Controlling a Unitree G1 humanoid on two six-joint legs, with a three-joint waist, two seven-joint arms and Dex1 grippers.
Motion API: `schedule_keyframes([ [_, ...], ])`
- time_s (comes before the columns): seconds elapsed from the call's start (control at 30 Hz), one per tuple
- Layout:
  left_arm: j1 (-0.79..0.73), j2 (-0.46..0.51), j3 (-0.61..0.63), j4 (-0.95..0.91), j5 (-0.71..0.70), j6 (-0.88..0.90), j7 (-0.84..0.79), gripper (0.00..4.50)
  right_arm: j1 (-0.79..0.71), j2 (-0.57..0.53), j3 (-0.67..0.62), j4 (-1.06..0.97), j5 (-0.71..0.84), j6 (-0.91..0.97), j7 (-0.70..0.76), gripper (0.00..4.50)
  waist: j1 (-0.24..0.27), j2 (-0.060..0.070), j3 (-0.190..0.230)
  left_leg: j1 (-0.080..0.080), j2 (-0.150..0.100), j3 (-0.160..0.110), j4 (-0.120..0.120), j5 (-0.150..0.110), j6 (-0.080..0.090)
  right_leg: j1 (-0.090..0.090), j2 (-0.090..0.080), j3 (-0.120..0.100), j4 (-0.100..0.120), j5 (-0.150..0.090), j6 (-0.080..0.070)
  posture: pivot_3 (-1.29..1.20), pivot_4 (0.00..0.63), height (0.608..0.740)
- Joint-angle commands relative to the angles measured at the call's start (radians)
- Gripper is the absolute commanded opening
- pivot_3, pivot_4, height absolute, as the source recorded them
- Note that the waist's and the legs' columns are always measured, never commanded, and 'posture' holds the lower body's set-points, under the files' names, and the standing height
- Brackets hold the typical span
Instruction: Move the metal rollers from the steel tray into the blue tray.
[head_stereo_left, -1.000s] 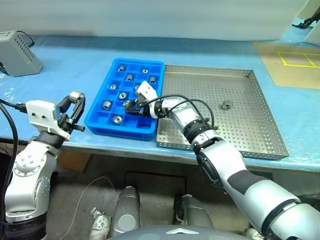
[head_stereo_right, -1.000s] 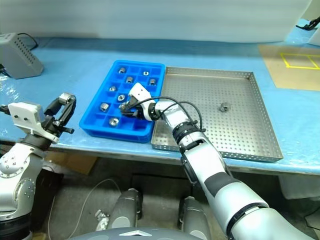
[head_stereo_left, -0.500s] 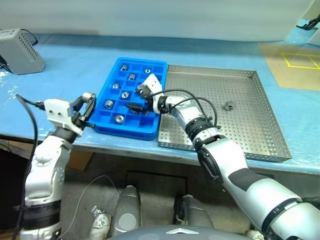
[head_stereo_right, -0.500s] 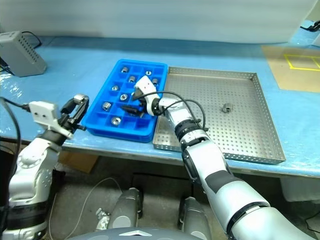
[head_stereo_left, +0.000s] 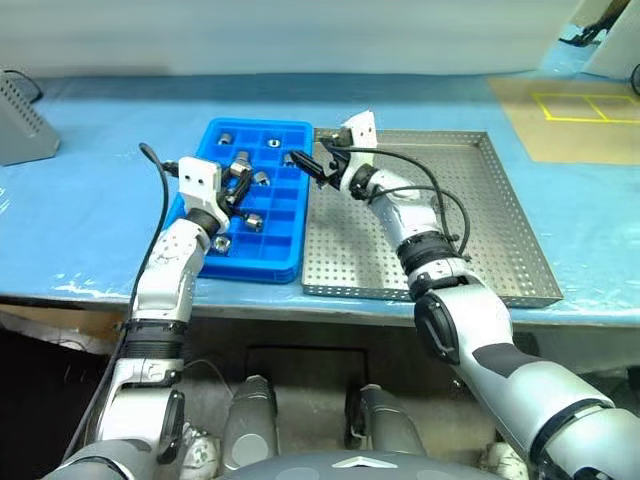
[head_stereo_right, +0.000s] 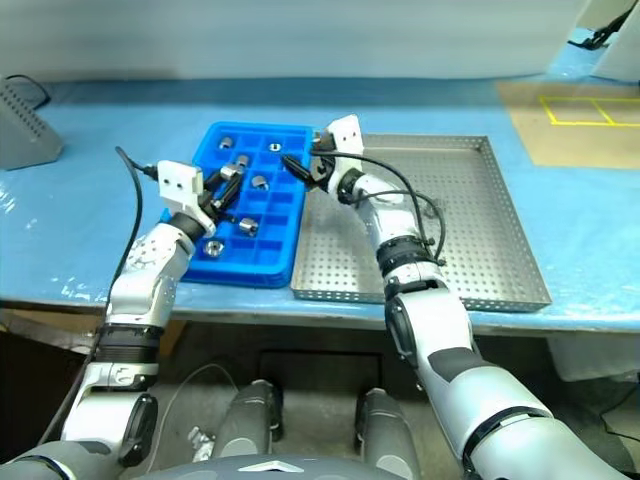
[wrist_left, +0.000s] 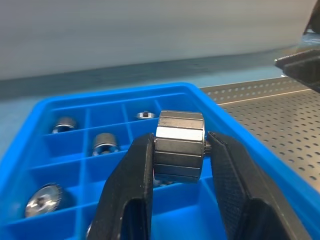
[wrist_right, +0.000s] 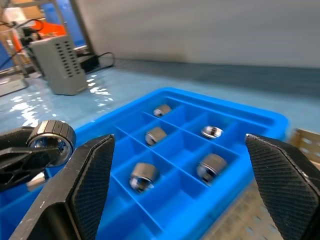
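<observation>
Blue-covered worktop (head_stereo_left: 90, 200) carries two trays side by side, touching along one long edge: blue tray (head_stereo_left: 285, 270) on the robot's left, steel tray (head_stereo_left: 480, 210) on its right.

Left gripper (wrist_left: 177, 150): fingers (wrist_left: 131, 185) nearly closed, pinching one metal roller (wrist_left: 179, 145) between the pads. In the left wrist view the roller sits clamped by its flat ends, faceted side facing the camera. In the head views the gripper hangs over the middle of the blue tray, above the compartments, roller (head_stereo_left: 240, 160) at its tip.

Right gripper (head_stereo_left: 308, 165): fingers (wrist_right: 92, 170) spread wide, nothing between them. It is poised over the seam where the two trays meet, at the far end, pointing toward the robot's left across the blue tray.

Blue tray contents: several rollers already lying in separate compartments, one each. Right wrist view shows five clearly (wrist_right: 210, 167), in neighbouring cells near the far corner. Head views show more toward the near end (head_stereo_left: 253, 221).

Steel tray: visible perforated floor is bare; the right arm covers part of it.

Grey vented box (head_stereo_left: 15, 120) stands at the far left of the worktop, well apart from the trays.
</observation>
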Motion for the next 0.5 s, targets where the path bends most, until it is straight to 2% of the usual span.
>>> schedule_keyframes([
  [0.03,-0.062,-0.014,-0.016,0.09,0.013,-0.034,-0.027,1.29,0.039,-0.021,-0.012,-0.169,0.035,0.061,-0.031,4.3,-0.01,0.0,0.0,0.0,0.0,0.0,0.0,0.0,0.001,0.0,0.0,0.0,0.0,0.0,0.0,-0.16,0.15,0.74],
  [0.27,-0.111,-0.014,-0.065,0.249,0.063,-0.012,-0.075,1.29,0.149,-0.054,-0.003,-0.353,0.047,0.148,-0.076,4.3,-0.043,0.0,0.0,0.001,0.0,0.0,0.001,0.0,0.007,0.001,0.0,0.0,0.001,0.0,0.0,-0.22,0.15,0.74],
  [0.5,-0.14,-0.009,-0.065,0.304,0.098,-0.018,-0.052,1.29,0.196,-0.057,0.033,-0.449,0.06,0.204,-0.056,4.3,-0.056,0.0,0.0,0.005,-0.001,0.001,0.002,0.0,0.006,0.005,0.0,0.001,0.001,0.001,-0.001,-0.23,0.15,0.74],
])
